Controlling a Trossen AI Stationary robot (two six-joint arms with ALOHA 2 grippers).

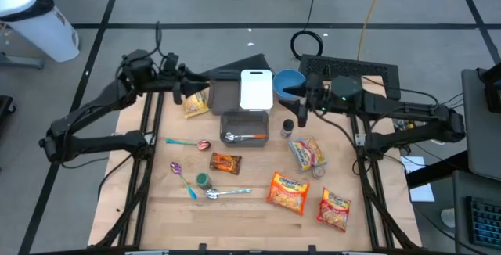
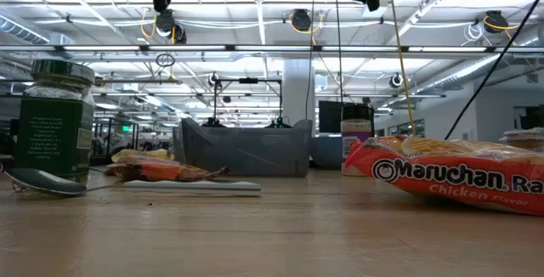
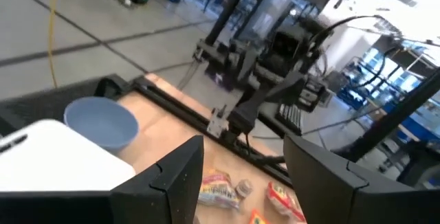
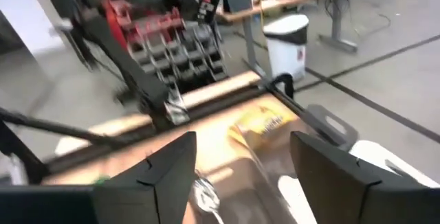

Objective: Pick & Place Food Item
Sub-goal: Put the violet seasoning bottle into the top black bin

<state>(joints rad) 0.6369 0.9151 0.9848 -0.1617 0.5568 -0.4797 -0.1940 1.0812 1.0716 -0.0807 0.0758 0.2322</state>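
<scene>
The ramen packet (image 2: 459, 173) reads "Maruchan Ra… Chicken Flavor".

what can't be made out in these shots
- Grey container contents: low view, its near wall hides them.
- Ramen packet: low view, cut off by the right edge.
- Spice jar label: low view, print too small.
- Snack bag: right wrist view, blurred.

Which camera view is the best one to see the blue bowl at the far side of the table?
The high view: the blue bowl shows from above, beside the white lid. The left wrist view shows its side. In the low view the grey container mostly hides it; the right wrist view misses it.
</scene>
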